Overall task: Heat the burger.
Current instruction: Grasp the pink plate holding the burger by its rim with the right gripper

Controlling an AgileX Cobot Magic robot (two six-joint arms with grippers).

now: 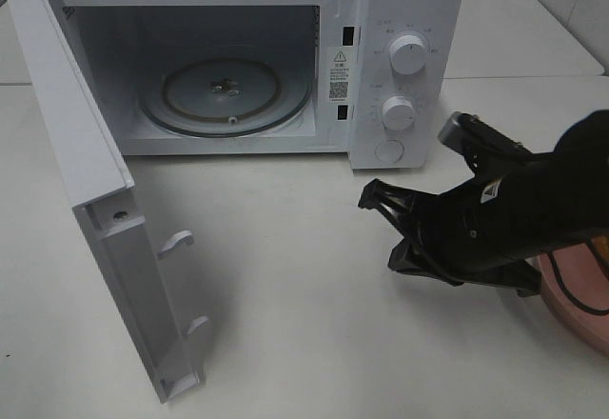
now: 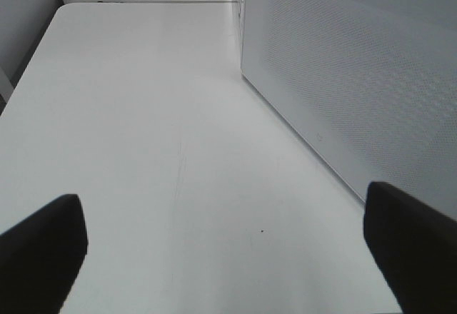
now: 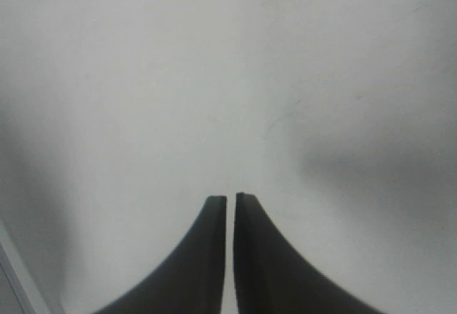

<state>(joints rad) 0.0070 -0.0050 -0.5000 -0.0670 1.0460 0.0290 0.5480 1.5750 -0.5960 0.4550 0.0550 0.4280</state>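
Right end effector (image 3: 230, 200) closed above table (image 1: 285, 248) — microwave door (image 1: 86, 171) open.

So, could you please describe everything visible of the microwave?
The microwave is a white box standing at the back of the white table. Its door, hinged on the left, is swung wide open. Inside lies only a round glass turntable. The panel on the right has an upper knob, a lower knob and a round button below them.
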